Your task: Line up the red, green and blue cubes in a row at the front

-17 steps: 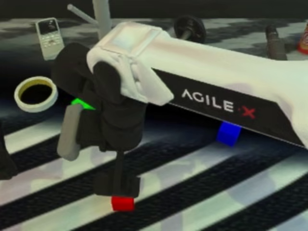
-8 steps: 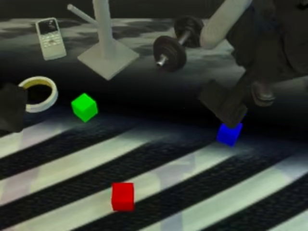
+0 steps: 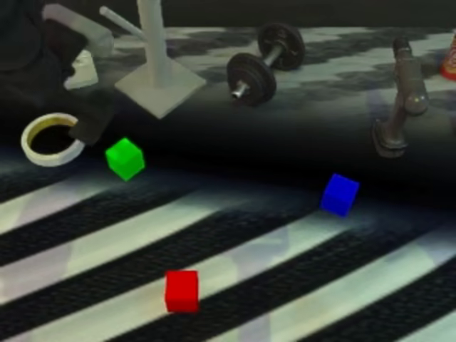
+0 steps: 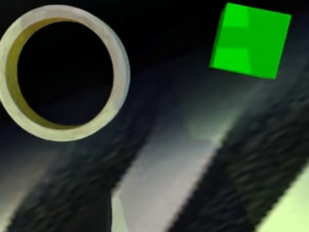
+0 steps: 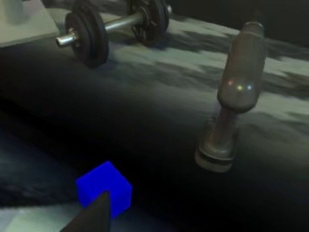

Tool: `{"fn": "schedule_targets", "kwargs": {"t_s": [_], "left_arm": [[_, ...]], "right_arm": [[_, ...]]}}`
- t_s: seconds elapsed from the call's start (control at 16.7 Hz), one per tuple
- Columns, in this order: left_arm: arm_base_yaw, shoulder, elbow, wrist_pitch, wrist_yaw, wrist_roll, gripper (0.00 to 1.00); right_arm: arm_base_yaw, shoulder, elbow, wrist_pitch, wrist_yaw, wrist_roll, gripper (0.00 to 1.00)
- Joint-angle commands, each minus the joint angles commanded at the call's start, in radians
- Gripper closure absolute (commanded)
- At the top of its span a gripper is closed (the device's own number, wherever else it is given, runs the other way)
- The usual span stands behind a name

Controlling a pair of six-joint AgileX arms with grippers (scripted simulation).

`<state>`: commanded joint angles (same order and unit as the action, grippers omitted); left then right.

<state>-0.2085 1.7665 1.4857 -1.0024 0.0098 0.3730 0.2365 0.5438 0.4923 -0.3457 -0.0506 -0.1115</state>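
**Cubes loose on bench, none gripped**

Small bright red cube (image 3: 182, 291) sits front centre; bright green cube (image 3: 125, 158) left, just beside a pale tape ring (image 3: 51, 139); deep blue cube (image 3: 339, 194) right. All apart, no row yet. Likely light, rigid, smooth: pinch opposite flat faces, squared up. Left tool (image 3: 89, 125) is near green; can't tell its state. Right tool's state: can't tell.

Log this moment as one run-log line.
red cube: front, free | green cube: left, free | blue cube: right, free | left gripper: near green cube
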Motion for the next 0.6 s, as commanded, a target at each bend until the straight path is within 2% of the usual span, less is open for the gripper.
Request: {"fn": "schedule_targets", "kwargs": {"t_s": [0.3,0.6], "left_arm": [[-0.042,0.382,0.345,-0.195,-0.002,0.080,0.00],[-0.058,0.522,0.498,-0.264,-0.006,0.113,0.00]], "right_arm": [[-0.160,-0.388,-0.353,0.233,0.031,0.078,0.00],[-0.227,-0.544,-0.492,0.346,0.051,0.111,0.00]]}}
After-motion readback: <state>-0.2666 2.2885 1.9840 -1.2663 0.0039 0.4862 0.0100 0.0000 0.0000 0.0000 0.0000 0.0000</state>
